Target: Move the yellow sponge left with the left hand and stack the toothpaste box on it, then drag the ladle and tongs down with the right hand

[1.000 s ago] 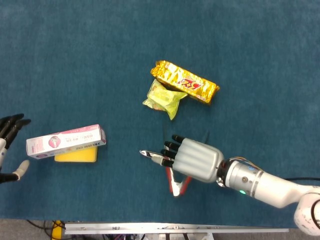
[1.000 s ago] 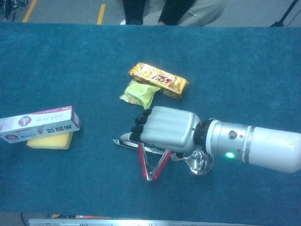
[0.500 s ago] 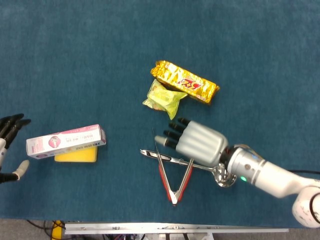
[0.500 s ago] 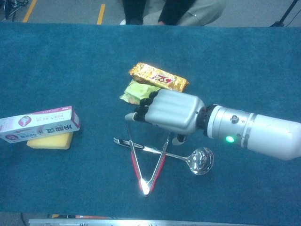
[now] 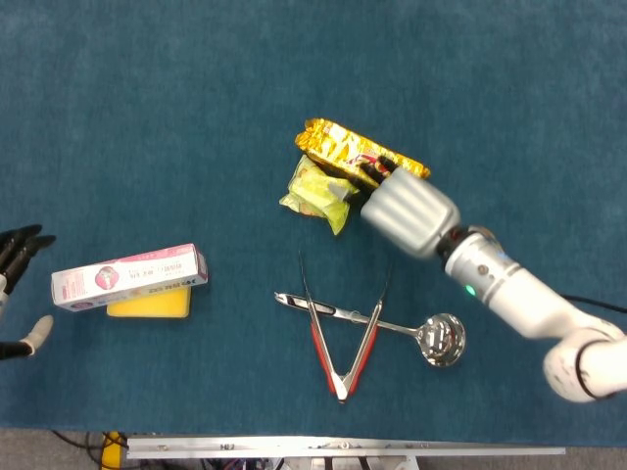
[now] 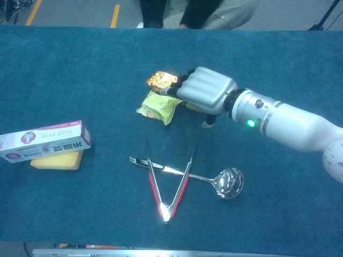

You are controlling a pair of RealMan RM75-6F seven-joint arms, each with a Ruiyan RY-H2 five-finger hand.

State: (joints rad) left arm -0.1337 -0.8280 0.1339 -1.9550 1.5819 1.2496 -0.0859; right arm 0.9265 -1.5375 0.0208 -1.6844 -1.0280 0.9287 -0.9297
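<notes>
The pink-and-white toothpaste box (image 5: 129,277) (image 6: 45,140) lies on top of the yellow sponge (image 5: 149,305) (image 6: 57,160) at the left of the table. My left hand (image 5: 20,250) sits at the far left edge, fingers spread, holding nothing. The red-handled tongs (image 5: 338,377) (image 6: 164,213) lie in a V across the steel ladle (image 5: 443,340) (image 6: 228,183) near the front. My right hand (image 5: 409,211) (image 6: 206,91) hovers above them, over the snack packets, with nothing in it and its thumb hanging apart.
A gold snack pack (image 5: 338,145) (image 6: 161,79) and a green packet (image 5: 318,193) (image 6: 158,107) lie just under and left of my right hand. The blue cloth's front edge (image 5: 343,443) runs close below the tongs.
My right hand has let go of the tongs and ladle and moved back over the snack packets. The tongs shifted toward the front. Box, sponge and left hand have not moved.
</notes>
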